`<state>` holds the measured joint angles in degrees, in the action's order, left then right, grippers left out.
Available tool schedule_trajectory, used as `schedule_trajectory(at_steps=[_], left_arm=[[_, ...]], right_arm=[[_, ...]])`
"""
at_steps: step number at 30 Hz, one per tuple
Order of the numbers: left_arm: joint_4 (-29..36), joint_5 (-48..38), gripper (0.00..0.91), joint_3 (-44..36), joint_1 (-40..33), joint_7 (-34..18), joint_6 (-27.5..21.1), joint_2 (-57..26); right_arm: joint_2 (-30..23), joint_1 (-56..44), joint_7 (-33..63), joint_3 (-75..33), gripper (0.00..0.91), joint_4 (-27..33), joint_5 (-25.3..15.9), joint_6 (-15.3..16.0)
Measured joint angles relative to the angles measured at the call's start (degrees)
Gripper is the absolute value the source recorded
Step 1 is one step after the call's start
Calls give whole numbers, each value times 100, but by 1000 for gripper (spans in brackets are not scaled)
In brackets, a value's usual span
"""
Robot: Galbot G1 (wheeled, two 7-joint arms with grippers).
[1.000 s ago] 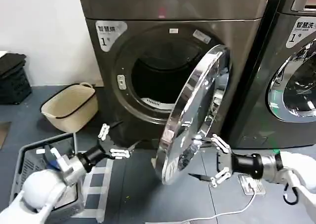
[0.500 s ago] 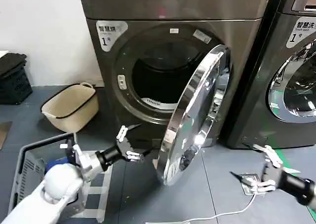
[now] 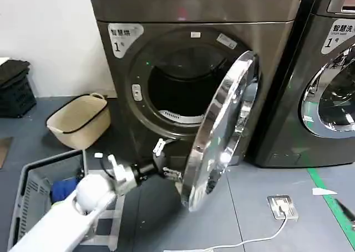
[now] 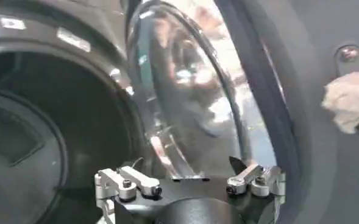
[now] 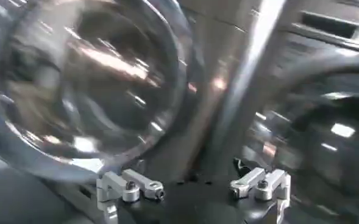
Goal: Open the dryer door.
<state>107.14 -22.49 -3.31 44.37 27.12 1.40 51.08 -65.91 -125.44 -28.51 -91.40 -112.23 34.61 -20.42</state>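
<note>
With fingers apart, the left hand (image 3: 166,160) should nudge the half-open dryer door (image 3: 222,130) wider from its inner edge.

**Laundry corner with grey floor and white wall**

A white wall (image 3: 50,35) fills the upper left of the head view. The floor (image 3: 249,207) is grey, with a green strip (image 3: 327,193) at lower right. A beige basket (image 3: 77,120) sits at left, near a dark crate (image 3: 14,88). A second machine (image 3: 327,74) stands at right.

The dryer door (image 3: 219,131) hides the left gripper's (image 3: 169,162) far fingertip.
</note>
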Motion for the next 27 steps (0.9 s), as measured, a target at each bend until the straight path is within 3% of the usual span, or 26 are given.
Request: schedule_trajectory(at_steps=[7, 14, 19, 27], left_arm=[[-157, 62, 907, -339, -230, -35, 33, 177], [-288, 197, 907, -644, -435, -121, 63, 392], [-424, 200, 907, -870, -603, -159, 61, 625], [-744, 280, 907, -1276, -981, -289, 100, 1060]], right_arm=[[-523, -99, 1351, -460, 907, 407, -605, 648], [-1009, -19, 2801, -894, 907, 647, -1040, 1716], [-1303, 19, 3277, -1166, 907, 965, -1279, 1939], [-1593, 50, 3419, -1682, 907, 1503, -1293, 2640]])
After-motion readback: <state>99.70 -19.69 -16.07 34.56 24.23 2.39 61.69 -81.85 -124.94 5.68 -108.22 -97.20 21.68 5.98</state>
